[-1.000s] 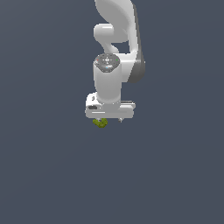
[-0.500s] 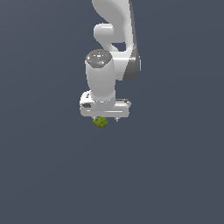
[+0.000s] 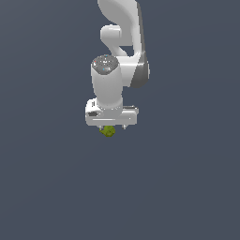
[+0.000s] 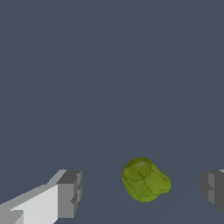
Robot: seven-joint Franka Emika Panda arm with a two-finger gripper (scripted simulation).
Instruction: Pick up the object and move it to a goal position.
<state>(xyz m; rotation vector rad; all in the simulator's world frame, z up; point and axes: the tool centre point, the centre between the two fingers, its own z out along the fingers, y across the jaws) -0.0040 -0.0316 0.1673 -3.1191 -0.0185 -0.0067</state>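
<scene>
Olive-green object (image 4: 145, 180), lumpy and roughly round with darker cracked lines, down between the jaws, off-centre: nearer the dark pad on one side, further from the white-backed finger (image 4: 65, 194) on the other. Clear gap on both sides, no pad touching it. Resting on the flat grey-blue floor (image 4: 109, 65), as far as the wrist view tells.

From the exterior view, same object (image 3: 108, 131) peeking out just below the white gripper head, partly covered by it. Gripper (image 3: 111, 126) pointing straight down, jaws spread wide, nothing clamped. Fingertips barely visible under the head from here, too small to judge height against the object.

Above, the white arm (image 3: 122, 51) rising up and out of the picture, grey disc on the wrist joint facing the camera. All around, plain slate-coloured ground.
</scene>
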